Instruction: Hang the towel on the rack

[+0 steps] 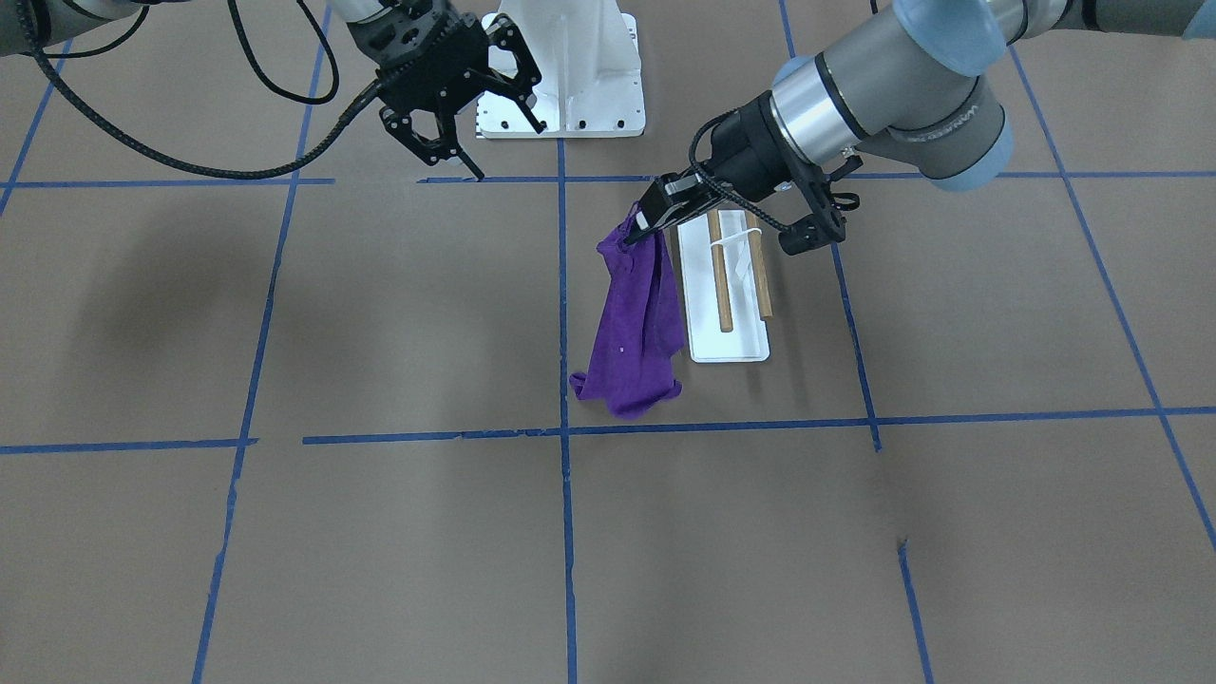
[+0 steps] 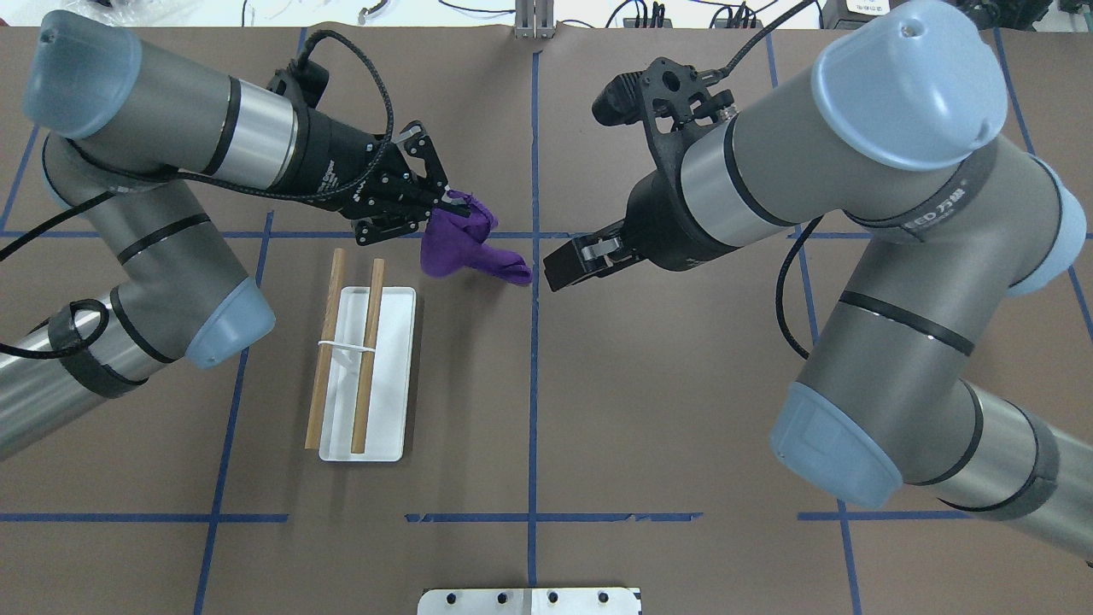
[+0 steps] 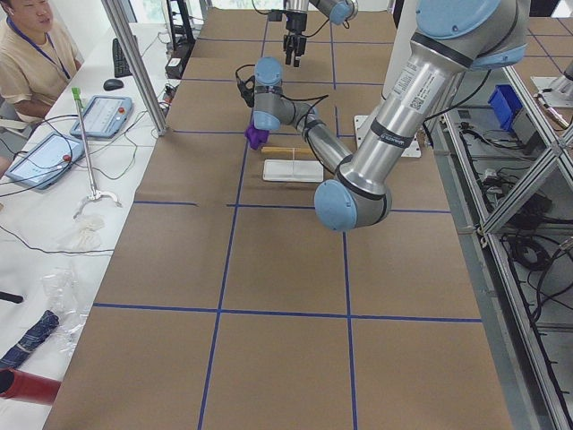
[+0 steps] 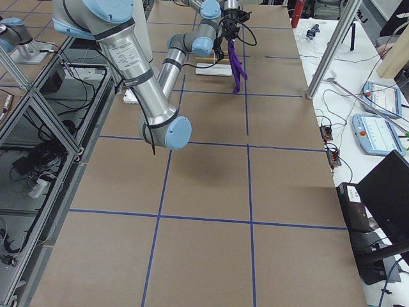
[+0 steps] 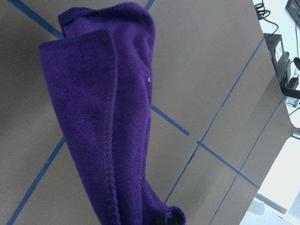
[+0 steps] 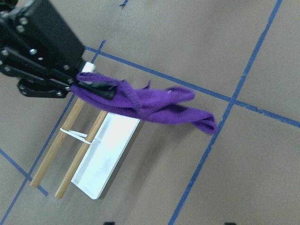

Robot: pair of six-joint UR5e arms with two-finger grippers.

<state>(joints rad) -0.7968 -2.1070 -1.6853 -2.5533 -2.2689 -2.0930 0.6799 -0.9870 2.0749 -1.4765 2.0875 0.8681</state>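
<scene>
My left gripper (image 1: pixel 638 226) is shut on the top corner of a purple towel (image 1: pixel 635 328), which hangs down from it. The towel also shows in the overhead view (image 2: pixel 463 248), the left wrist view (image 5: pixel 108 117) and the right wrist view (image 6: pixel 150 105). The rack (image 1: pixel 730 275), with a white base (image 2: pixel 393 376) and two wooden rods (image 2: pixel 369 354), stands right beside the hanging towel, on the left arm's side. No cloth lies on the rods. My right gripper (image 1: pixel 465 133) is open and empty, held above the table apart from the towel.
A large white bolted metal pedestal (image 1: pixel 570 66) stands at the robot's edge of the table, close behind the right gripper. Blue tape lines (image 1: pixel 564 432) cross the brown table. An operator (image 3: pixel 31 54) sits beyond the far side with tablets.
</scene>
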